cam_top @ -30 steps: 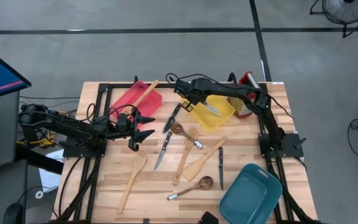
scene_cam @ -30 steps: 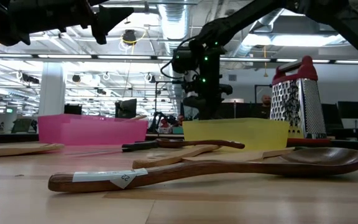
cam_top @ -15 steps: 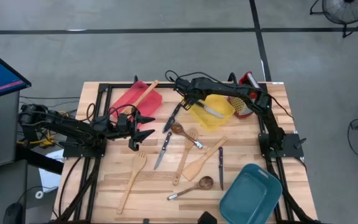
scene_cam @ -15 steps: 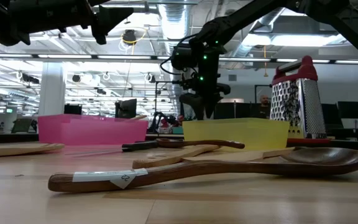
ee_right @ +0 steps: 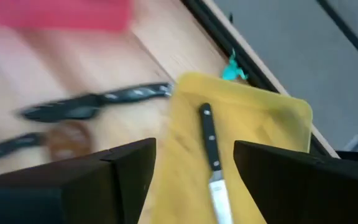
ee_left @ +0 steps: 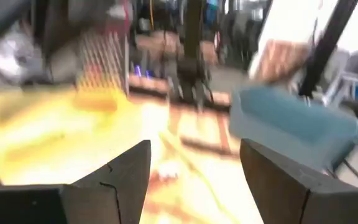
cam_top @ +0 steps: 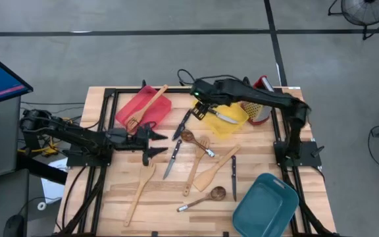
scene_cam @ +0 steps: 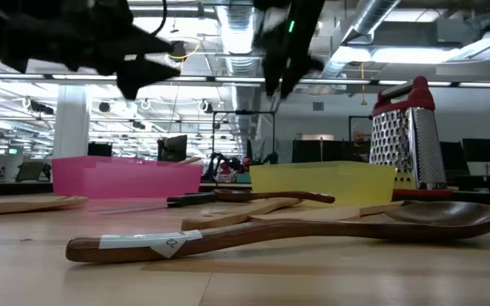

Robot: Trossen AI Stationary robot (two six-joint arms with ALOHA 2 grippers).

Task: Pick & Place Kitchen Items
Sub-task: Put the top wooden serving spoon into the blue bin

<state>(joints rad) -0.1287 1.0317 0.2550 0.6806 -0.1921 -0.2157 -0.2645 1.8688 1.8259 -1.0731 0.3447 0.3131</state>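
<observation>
The sorting is only at its start, as I judge it. One knife [cam_top: 225, 117] lies in the yellow tray [cam_top: 237, 123], and one slotted turner [cam_top: 147, 105] rests in the red tray [cam_top: 131, 108] with its handle over the rim. The teal tray [cam_top: 265, 205] holds nothing. Most items are on the desk [cam_top: 110, 197]: a fork-like spatula [cam_top: 139, 191], two knives [cam_top: 172, 158] near the middle, another knife [cam_top: 233, 168], wooden turners [cam_top: 216, 170] and dark spoons [cam_top: 202, 198]. The right pincer [cam_top: 201, 108] hangs above the yellow tray's edge, wide open and holding nothing. The left pincer [cam_top: 158, 143] hovers over the desk beside the red tray, also open and empty.
</observation>
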